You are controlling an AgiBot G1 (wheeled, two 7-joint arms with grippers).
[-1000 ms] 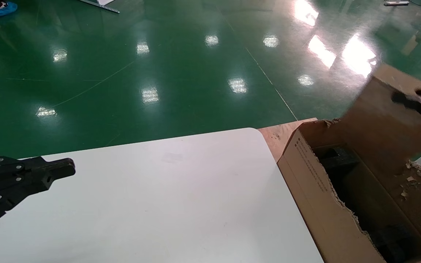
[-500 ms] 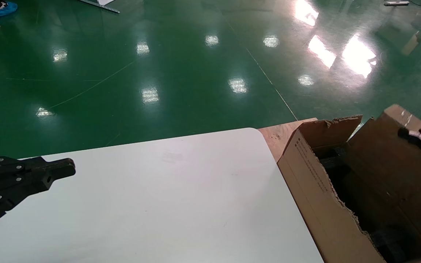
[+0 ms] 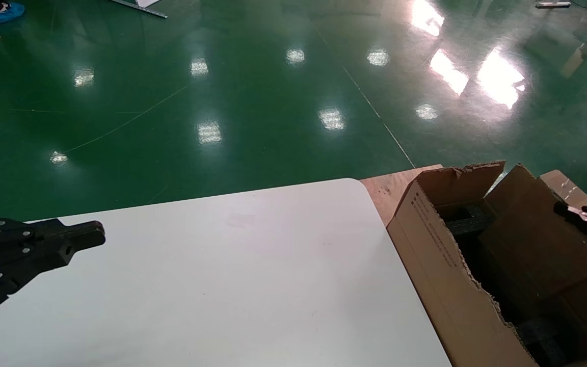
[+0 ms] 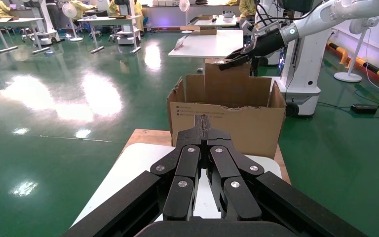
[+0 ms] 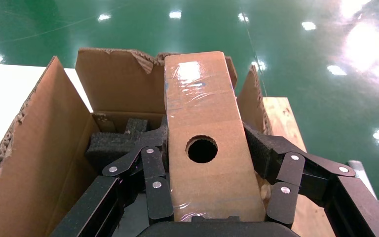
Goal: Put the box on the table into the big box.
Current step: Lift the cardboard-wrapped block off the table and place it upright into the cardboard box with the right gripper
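Observation:
My right gripper [image 3: 579, 216] is shut on the small taped box [image 3: 533, 239] and holds it tilted, its lower part down inside the big box [image 3: 441, 250] at the table's right end. In the right wrist view the small box [image 5: 202, 98] shows its round hole, with my fingers [image 5: 155, 148] clamped on both sides of it. Black foam [image 5: 113, 143] lies on the big box's floor under it. My left gripper [image 3: 95, 235] is shut and empty above the white table [image 3: 252, 275] at the left. It also shows in the left wrist view [image 4: 201, 123].
The big box stands on a wooden board [image 3: 382, 188] against the table's right edge, its torn flaps raised. In the left wrist view the big box [image 4: 251, 128] stands beyond the table's end. Glossy green floor lies all around.
My right gripper has lowered the small box from above the big box's far side down into it. The left arm has not moved.

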